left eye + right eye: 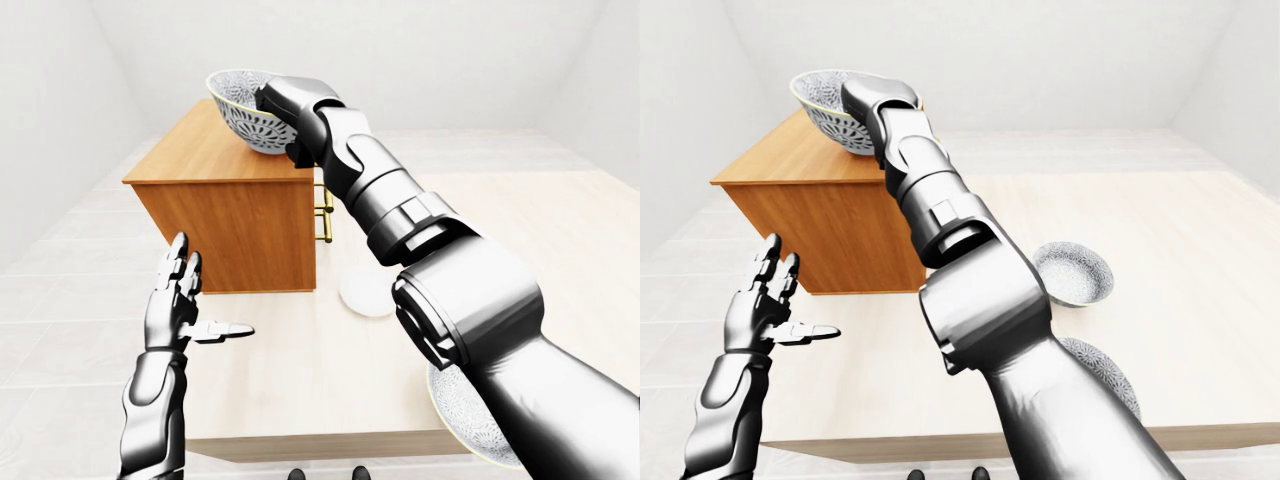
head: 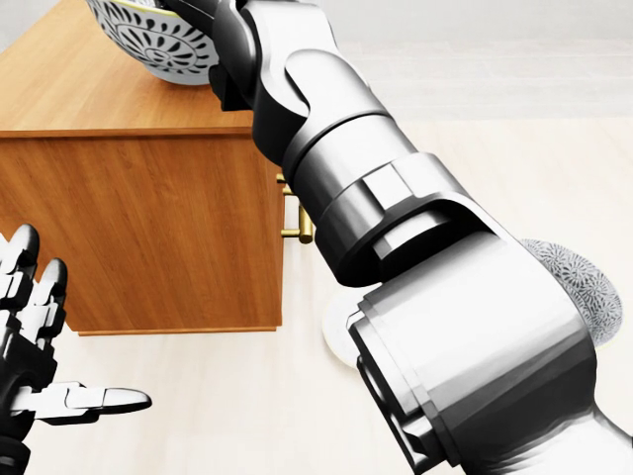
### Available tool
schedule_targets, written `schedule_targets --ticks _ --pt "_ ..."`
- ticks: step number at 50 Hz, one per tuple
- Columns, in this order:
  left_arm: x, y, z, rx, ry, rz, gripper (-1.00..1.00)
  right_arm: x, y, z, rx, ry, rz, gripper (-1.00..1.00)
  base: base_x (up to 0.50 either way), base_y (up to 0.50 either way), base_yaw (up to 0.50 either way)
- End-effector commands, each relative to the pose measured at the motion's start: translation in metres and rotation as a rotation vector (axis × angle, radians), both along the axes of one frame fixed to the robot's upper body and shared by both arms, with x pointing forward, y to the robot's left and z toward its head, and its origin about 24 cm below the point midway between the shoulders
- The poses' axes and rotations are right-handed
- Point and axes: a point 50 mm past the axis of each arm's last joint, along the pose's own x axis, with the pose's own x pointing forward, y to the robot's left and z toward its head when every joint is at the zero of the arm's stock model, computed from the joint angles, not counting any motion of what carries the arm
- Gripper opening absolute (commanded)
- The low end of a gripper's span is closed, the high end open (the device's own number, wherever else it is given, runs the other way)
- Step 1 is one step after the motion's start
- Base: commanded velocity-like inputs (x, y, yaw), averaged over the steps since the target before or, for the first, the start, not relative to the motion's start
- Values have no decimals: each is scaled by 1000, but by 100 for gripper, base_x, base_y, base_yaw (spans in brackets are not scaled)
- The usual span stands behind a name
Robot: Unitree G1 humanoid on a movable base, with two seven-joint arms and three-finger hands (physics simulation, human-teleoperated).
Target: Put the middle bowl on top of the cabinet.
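Observation:
A patterned bowl (image 1: 243, 115) with a yellow rim hangs tilted over the right part of the wooden cabinet's top (image 1: 200, 152). Its base is at or just above the wood; I cannot tell whether it touches. My right hand (image 1: 287, 100) is closed on the bowl's right rim, and the long silver arm crosses the left-eye view from bottom right. My left hand (image 1: 205, 295) is open at the lower left, fingers up and thumb out, level with the cabinet's lower left corner and holding nothing.
The cabinet stands on a light wooden table (image 1: 300, 400) whose near edge runs along the bottom. Gold drawer handles (image 1: 325, 215) face right. A small patterned bowl (image 1: 1075, 272) and a larger one (image 1: 1098, 368), partly behind my arm, sit to the right.

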Motion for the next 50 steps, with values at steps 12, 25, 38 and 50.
schedule_targets --ticks 12,25,38,50 --pt "5 -1 -5 3 10 1 100 4 -9 0 -22 -35 -37 -75 0 0 0" --pt "6 -3 -7 10 14 -2 100 5 -11 0 -35 -43 -44 -15 0 0 0" --pt "8 -2 -9 9 19 0 100 4 -12 4 -28 -47 -44 72 0 0 0" --pt "8 -4 -11 14 24 -3 100 4 -13 7 -20 -60 -47 100 0 0 0"
